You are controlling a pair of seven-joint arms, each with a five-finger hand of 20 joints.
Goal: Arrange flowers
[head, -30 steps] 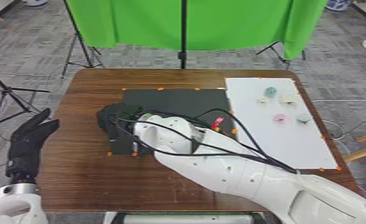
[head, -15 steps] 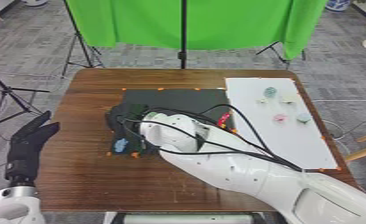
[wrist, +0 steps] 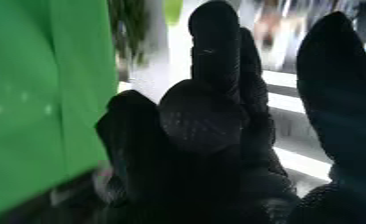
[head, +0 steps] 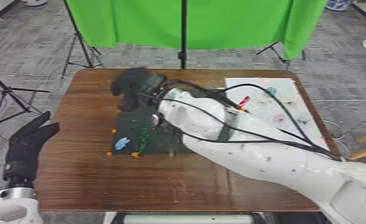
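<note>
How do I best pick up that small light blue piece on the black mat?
Pinch the light blue piece across its narrow middle, probably from above, leaning in from the left: it looks longish and low on the black mat, and a dark green piece lies close on its right.

The right arm (head: 250,162) slants toward the far left, its right hand (head: 136,89) loosely relaxed; the left hand (head: 28,142) points far, fingers extended.
</note>
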